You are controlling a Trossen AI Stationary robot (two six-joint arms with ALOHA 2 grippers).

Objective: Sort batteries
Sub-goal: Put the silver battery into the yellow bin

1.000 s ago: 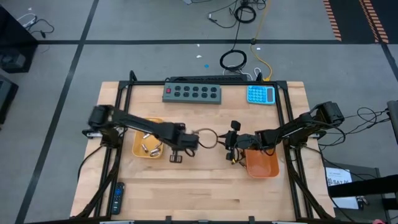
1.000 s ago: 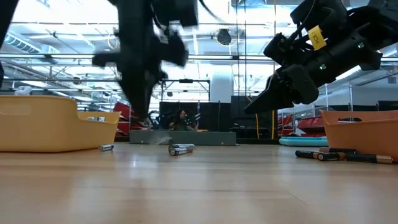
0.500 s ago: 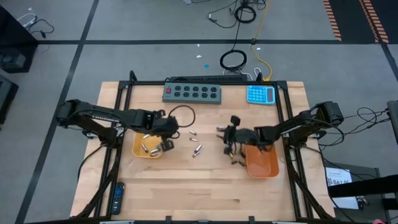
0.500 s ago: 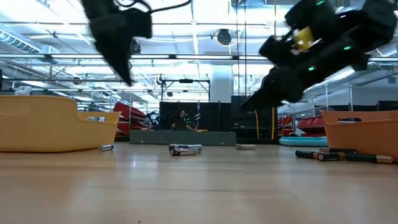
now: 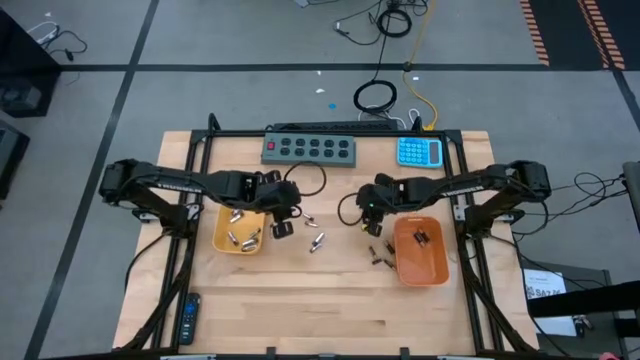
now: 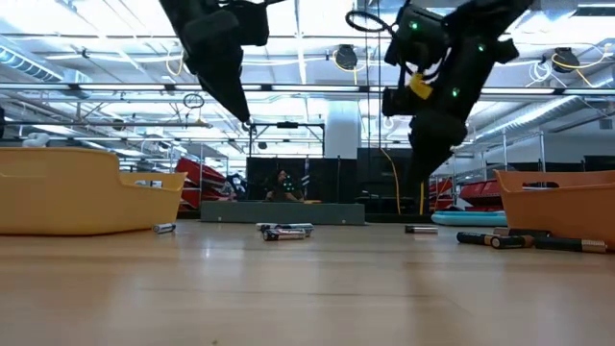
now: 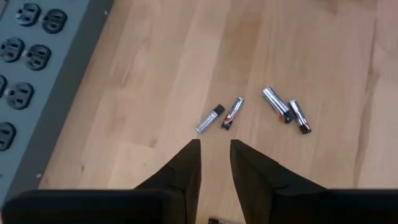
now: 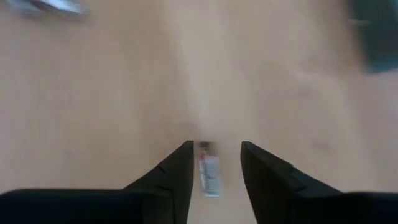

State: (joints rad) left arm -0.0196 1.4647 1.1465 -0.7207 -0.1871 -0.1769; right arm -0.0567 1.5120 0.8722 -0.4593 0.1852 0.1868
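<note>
The right gripper (image 8: 214,163), jaws apart and empty, hangs over a loose battery (image 8: 209,176), apparently silver, left of the right orange tray (image 5: 437,268); next it must drop and pinch. The left gripper (image 7: 215,159), narrowly parted and empty, faces four batteries (image 7: 254,112) beside the left tray (image 5: 222,240)

Shiny metal batteries (image 7: 277,104) lie on a pale wooden table (image 5: 300,300) (smooth, faintly glossy).

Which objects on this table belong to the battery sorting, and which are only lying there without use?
For the job:
- loose batteries on the wood
- left tray, holding silver batteries
- right tray, holding two dark batteries
- left gripper, open, empty
- right gripper, open above a battery

Just lying about:
- power strip
- blue calculator
- remote control
</note>
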